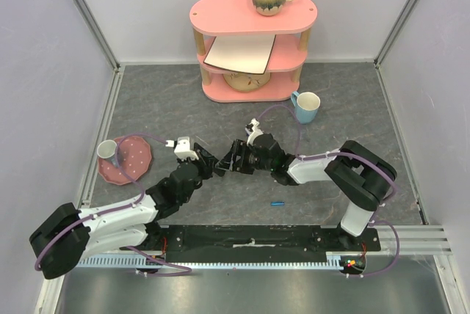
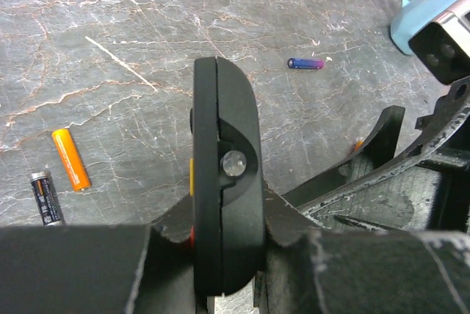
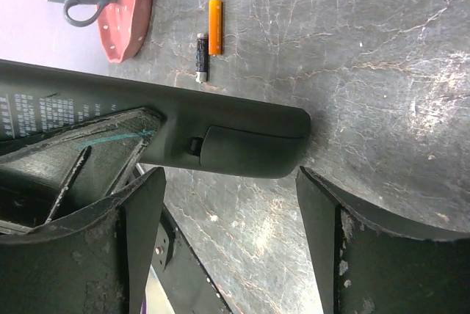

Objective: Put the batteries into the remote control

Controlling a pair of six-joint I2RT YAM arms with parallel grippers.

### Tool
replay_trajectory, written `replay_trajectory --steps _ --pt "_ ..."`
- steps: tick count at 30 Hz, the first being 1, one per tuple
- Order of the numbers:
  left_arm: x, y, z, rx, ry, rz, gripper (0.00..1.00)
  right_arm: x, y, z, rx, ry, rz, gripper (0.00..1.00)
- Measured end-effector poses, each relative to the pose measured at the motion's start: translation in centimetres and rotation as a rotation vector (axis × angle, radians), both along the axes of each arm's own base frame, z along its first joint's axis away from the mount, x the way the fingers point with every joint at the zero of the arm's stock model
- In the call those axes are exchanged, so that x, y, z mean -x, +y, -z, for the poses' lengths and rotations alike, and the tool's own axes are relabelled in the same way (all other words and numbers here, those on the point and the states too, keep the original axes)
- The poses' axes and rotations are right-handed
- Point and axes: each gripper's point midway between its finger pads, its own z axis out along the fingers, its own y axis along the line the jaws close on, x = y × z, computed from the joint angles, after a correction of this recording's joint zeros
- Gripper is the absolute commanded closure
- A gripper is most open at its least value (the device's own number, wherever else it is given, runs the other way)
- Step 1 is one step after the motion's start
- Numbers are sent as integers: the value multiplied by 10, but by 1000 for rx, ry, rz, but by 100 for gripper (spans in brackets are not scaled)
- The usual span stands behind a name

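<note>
My left gripper (image 2: pixel 228 218) is shut on the black remote control (image 2: pixel 224 145), held on its edge above the table, with a clear lens at its end. In the top view the left gripper (image 1: pixel 208 161) meets my right gripper (image 1: pixel 233 158) mid-table. In the right wrist view the remote (image 3: pixel 220 138) shows its back with the battery cover (image 3: pixel 253 147) shut. The right gripper (image 3: pixel 228 182) is open, its fingers straddling that end without clamping it. A purple battery (image 2: pixel 305 63) lies on the table beyond the remote. An orange battery (image 2: pixel 70 158) and a black battery (image 2: pixel 45 198) lie together to the left.
A pink plate (image 1: pixel 136 160) carrying a small mug (image 1: pixel 108 150) sits at the left. A blue cup (image 1: pixel 307 106) and a pink shelf (image 1: pixel 253 20) topped by a mug stand at the back. A small blue cylinder (image 1: pixel 277 202) lies near the front.
</note>
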Motion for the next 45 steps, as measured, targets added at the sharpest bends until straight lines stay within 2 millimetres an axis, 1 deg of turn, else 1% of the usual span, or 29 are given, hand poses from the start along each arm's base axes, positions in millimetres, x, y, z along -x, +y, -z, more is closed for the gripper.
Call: replay_trajectory --steps 4,10,22,28,45 --pt "0 -1 0 6 1 -1 98 1 2 5 3 12 -11 21" --pt "0 -1 0 10 1 -3 98 -2 3 3 13 2 -7 23" --pt "2 1 0 15 4 -1 98 -8 -3 11 54 6 41 24" --pt "2 1 0 15 5 -1 98 -12 -5 11 55 9 57 24" --pt "2 1 0 15 6 -1 98 -12 -5 11 53 11 56 23"
